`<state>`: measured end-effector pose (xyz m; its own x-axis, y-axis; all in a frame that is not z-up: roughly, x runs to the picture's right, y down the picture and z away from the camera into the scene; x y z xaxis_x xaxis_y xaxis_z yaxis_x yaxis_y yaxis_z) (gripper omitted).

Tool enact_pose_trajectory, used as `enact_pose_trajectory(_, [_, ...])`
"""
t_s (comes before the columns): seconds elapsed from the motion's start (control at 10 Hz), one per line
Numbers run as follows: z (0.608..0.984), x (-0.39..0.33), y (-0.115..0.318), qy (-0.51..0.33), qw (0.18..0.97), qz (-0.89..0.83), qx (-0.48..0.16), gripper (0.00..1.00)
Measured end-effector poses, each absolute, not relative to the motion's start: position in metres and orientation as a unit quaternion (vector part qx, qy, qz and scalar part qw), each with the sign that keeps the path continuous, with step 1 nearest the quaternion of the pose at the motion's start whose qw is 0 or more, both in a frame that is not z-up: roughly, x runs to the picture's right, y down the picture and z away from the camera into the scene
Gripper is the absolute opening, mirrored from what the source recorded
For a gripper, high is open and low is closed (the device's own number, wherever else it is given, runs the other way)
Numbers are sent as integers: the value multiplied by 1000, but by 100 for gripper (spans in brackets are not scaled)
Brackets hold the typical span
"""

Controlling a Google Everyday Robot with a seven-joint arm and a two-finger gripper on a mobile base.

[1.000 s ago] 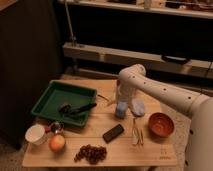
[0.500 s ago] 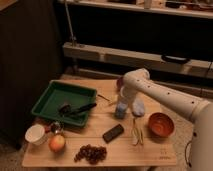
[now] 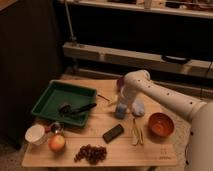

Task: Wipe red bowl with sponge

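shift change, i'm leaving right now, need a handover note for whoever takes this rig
End effector: low near the middle of the table, open above it; nothing held.
Red bowl: right side of the table, apart from the end effector.
Done: nothing picked up yet.
Left: pick up the sponge, carry to the bowl, wipe.

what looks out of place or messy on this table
Nothing is spilled or broken. The one oddity: a dark utensil lies slanted in the green tray, its handle reaching the right rim. The gripper is low over the middle of the table, left of the red bowl.
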<state>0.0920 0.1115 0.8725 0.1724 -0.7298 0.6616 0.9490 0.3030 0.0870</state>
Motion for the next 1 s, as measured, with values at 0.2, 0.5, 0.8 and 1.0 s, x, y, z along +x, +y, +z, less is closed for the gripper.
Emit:
enact_pose_trajectory(0.2, [877,90,113,-315,741,-562,-191,79])
enact_pose_trajectory(0.5, [886,84,119,-329,729,-558,-222,54])
enact_pose_trajectory(0.8, [895,86,125,-356,718,-548,-241,26])
enact_pose_trajectory(1.0, [895,87,122,-355,718,-548,-242,6])
